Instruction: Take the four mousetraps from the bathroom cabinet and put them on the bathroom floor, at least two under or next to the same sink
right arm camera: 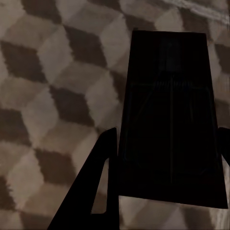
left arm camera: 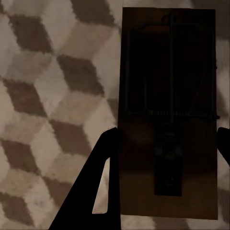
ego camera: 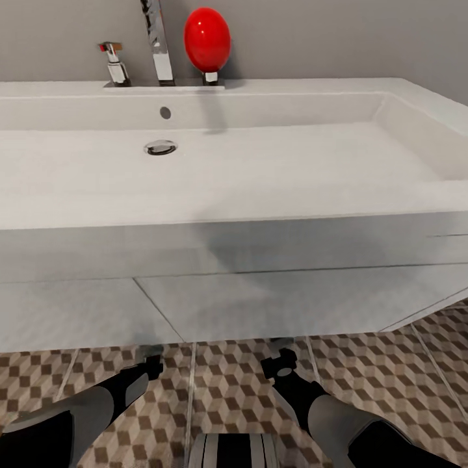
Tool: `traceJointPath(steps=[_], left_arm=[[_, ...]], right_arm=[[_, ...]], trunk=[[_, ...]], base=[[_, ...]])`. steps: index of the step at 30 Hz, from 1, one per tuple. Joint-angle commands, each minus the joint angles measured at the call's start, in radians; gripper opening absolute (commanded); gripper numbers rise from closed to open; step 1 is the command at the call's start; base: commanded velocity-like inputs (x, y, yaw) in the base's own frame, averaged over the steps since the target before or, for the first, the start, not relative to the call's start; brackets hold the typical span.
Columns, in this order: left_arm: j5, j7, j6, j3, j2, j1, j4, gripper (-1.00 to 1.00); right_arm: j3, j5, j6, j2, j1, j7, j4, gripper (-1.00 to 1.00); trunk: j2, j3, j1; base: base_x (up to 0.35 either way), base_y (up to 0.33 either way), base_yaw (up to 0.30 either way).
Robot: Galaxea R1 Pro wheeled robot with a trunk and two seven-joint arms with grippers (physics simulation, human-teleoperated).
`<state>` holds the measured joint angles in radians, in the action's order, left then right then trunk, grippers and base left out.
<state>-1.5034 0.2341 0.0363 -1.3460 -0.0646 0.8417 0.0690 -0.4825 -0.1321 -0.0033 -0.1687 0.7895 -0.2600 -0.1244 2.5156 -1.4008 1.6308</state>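
Both arms reach low before the sink (ego camera: pixel 214 175). Left gripper (left arm camera: pixel 165 148) has its fingers (left arm camera: pixel 103 184) closed against the edges of a brown mousetrap (left arm camera: pixel 167 120), held flat above the bathroom floor (left arm camera: pixel 48 96). Right gripper (right arm camera: pixel 167 153) clamps a second, darker mousetrap (right arm camera: pixel 170 120) likewise over the cube-patterned tiles.
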Motion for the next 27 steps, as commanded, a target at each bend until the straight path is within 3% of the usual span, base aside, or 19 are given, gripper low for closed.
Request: traceJointPath(steps=[1, 27], left_arm=[[-0.001, 0.011, 0.005, -0.007, -0.001, 0.000, 0.005, -1.00], [-0.001, 0.011, 0.004, -0.007, -0.001, 0.000, 0.004, -1.00]], right_arm=[[-0.008, -0.012, -0.001, 0.000, 0.001, -0.001, 0.000, -1.00], [-0.010, -0.011, -0.003, -0.001, -0.001, 0.000, -0.005, -1.00]], trunk=[[0.001, -0.005, 0.000], [0.007, -0.105, 0.012]], base=[[0.000, 0.000, 0.000], [0.000, 0.000, 0.000]])
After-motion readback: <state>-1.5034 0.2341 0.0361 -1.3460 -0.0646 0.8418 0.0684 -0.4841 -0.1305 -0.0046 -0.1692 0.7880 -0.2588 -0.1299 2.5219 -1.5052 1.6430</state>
